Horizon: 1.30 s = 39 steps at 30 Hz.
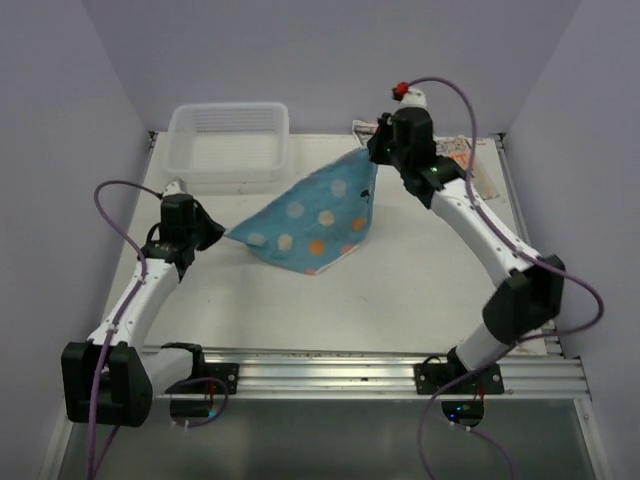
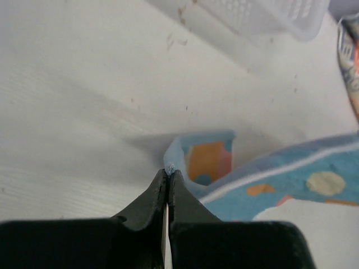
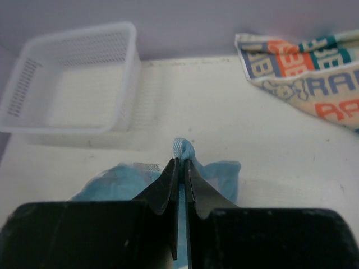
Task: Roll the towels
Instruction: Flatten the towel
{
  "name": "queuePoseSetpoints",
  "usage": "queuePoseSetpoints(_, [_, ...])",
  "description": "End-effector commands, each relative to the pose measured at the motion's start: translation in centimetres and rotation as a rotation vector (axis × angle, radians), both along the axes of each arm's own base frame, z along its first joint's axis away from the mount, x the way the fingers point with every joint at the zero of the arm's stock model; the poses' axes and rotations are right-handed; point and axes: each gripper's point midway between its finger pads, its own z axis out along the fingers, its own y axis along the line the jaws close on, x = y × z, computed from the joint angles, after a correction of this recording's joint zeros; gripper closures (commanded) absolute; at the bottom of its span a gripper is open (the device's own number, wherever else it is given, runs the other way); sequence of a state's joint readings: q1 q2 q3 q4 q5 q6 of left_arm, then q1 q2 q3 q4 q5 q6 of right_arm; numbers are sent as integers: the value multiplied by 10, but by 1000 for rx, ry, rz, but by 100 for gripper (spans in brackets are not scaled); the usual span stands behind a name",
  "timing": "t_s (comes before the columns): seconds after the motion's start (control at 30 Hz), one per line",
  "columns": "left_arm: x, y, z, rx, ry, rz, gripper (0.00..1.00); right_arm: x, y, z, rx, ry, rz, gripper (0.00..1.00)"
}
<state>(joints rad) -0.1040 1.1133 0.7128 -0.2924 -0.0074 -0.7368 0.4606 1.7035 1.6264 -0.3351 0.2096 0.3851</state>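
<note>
Blue dotted towel (image 1: pixel 310 220): was stretched between my two grippers as a wide sling, its lower edge sagging toward the bench (image 1: pixel 300 310). Left gripper (image 2: pixel 168 175): jaws were pinched together on the towel's left corner, low over the bench. Right gripper (image 3: pixel 180 162): jaws were pressed closed on the opposite corner, with a tuft of blue cloth showing above the tips; it was held higher, toward the far edge. Cream RABBIT towel (image 3: pixel 303 67): lay crumpled at the far right, beyond my right gripper. White slatted basket (image 1: pixel 228 108): stood far left, apart from both towels.
</note>
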Motion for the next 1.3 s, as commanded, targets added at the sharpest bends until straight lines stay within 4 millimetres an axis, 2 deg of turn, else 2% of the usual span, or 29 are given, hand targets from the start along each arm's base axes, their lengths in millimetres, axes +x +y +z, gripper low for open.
queuePoseSetpoints(0.0, [27, 33, 73, 68, -155, 29, 100, -24, 3, 17, 148, -147, 116, 100])
queuePoseSetpoints(0.03, [28, 42, 84, 97, -177, 64, 100, -36, -1, 45, 189, -240, 132, 100])
queuePoseSetpoints(0.07, [28, 45, 91, 110, -191, 72, 100, -43, -2, 41, 196, -245, 143, 100])
queuePoseSetpoints(0.1, [26, 47, 94, 119, -193, 82, 100, -55, -7, 13, 192, -207, 145, 100])
queuePoseSetpoints(0.13, [21, 49, 98, 120, -213, 96, 100, -65, -12, 25, 222, -268, 149, 100])
queuePoseSetpoints(0.17, [14, 47, 82, 113, -187, 91, 100, -78, -16, -15, 218, -206, 140, 100])
queuePoseSetpoints(0.27, [-10, 40, 55, 62, -177, 81, 100, -102, -18, -49, 268, -175, 160, 85])
queuePoseSetpoints(0.3, [-27, 39, 16, 54, -111, 83, 100, -118, -21, -90, 259, -93, 162, 79])
queuePoseSetpoints(0.33, [-38, 36, 10, 35, -128, 82, 100, -126, -23, -104, 276, -65, 158, 72])
queuePoseSetpoints(0.37, [-56, 34, -27, 16, -62, 87, 100, -142, -27, -133, 297, 0, 145, 61])
queuePoseSetpoints(0.4, [-65, 34, -40, 10, -48, 92, 100, -149, -29, -144, 304, 19, 139, 59])
queuePoseSetpoints(0.43, [-72, 28, -44, -16, -62, 74, 100, -157, -33, -156, 305, 59, 121, 56])
queuePoseSetpoints(0.47, [-81, 27, -61, -31, -37, 84, 100, -161, -42, -161, 311, 73, 67, 52])
queuePoseSetpoints(0.53, [-84, 17, -58, -66, -51, 76, 100, -170, -54, -175, 281, 136, 7, 50])
queuePoseSetpoints(0.57, [-85, 13, -56, -79, -50, 68, 100, -165, -63, -168, 281, 132, -64, 49])
queuePoseSetpoints(0.63, [-81, 7, -53, -96, -38, 45, 100, -168, -73, -173, 246, 183, -123, 48])
queuePoseSetpoints(0.67, [-77, 7, -46, -92, -41, 41, 100, -161, -72, -161, 258, 171, -137, 48])
queuePoseSetpoints(0.73, [-74, 11, -49, -62, -8, 47, 100, -156, -65, -159, 266, 192, -129, 48])
queuePoseSetpoints(0.77, [-72, 13, -46, -48, -8, 47, 100, -147, -59, -145, 300, 183, -130, 48])
queuePoseSetpoints(0.8, [-71, 14, -46, -40, -5, 48, 100, -146, -55, -146, 315, 215, -135, 49])
queuePoseSetpoints(0.83, [-70, 15, -46, -34, -3, 49, 100, -148, -55, -158, 306, 283, -160, 49])
queuePoseSetpoints(0.87, [-70, 15, -45, -32, -8, 49, 100, -141, -50, -149, 334, 293, -173, 50])
queuePoseSetpoints(1.03, [-71, 15, -42, -32, -26, 48, 100, -151, -51, -186, 312, 452, -239, 52])
queuePoseSetpoints(1.07, [-71, 16, -41, -27, -28, 47, 100, -157, -52, -201, 309, 486, -248, 53])
queuePoseSetpoints(1.13, [-70, 17, -40, -19, -30, 49, 100, -160, -48, -213, 320, 503, -232, 55])
queuePoseSetpoints(1.17, [-70, 18, -40, -14, -31, 44, 100, -166, -47, -228, 313, 545, -234, 56])
queuePoseSetpoints(1.27, [-68, 18, -40, -9, -22, 41, 100, -168, -43, -242, 318, 572, -218, 56])
